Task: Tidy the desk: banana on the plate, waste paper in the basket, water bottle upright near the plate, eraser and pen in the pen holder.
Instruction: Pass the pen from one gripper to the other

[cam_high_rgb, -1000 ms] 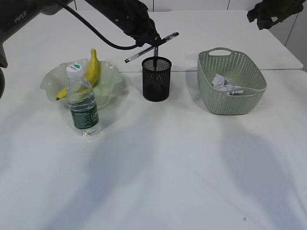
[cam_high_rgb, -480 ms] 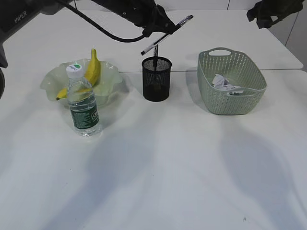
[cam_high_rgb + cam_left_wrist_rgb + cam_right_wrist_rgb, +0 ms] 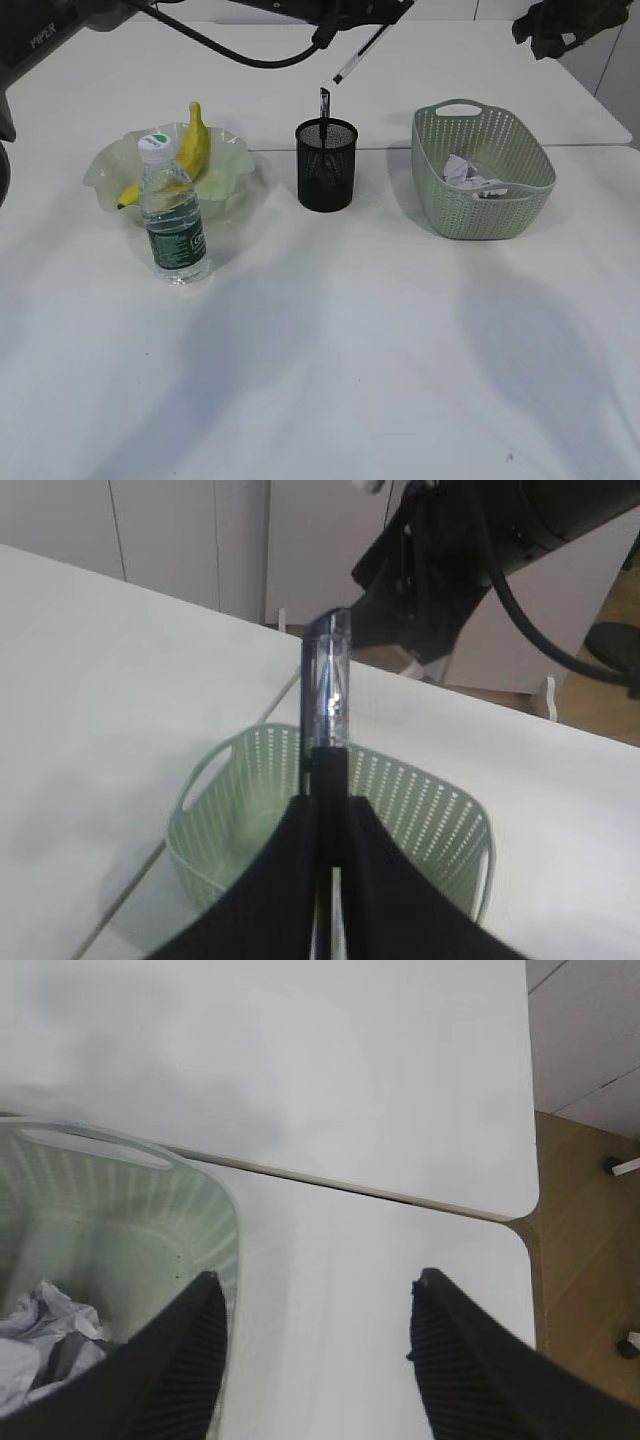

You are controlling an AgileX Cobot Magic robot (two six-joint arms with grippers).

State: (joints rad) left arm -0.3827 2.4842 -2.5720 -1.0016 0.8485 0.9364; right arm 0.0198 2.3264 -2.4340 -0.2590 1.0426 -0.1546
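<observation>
Up goes my left arm since the last look, and the pen (image 3: 356, 58) it carries has climbed from just over the pen holder (image 3: 326, 165) to high above it, tilted now with its tip pointing down-left. My left gripper (image 3: 328, 780) is clamped tight on that pen; the wrist camera shows its clear barrel poking straight out beyond the black fingers, with the basket (image 3: 420, 810) lying below and beyond them. From outside, that gripper is cut off by the top edge, so only the wrist shot shows the grip. Another pen (image 3: 324, 103) stands in the holder, directly beneath the held one.

My right gripper (image 3: 315, 1320) hangs with its fingers well apart and nothing between them, parked high at the far right. Its camera catches the waste paper (image 3: 40, 1335) in the basket, down to the gripper's left.

Only the outside view gives me the rest: well below and to the left of the left gripper, the banana (image 3: 190, 145) sits in the plate (image 3: 105, 170), and the water bottle (image 3: 172, 212) stands upright on the worktop (image 3: 350, 350) just in front of it.
</observation>
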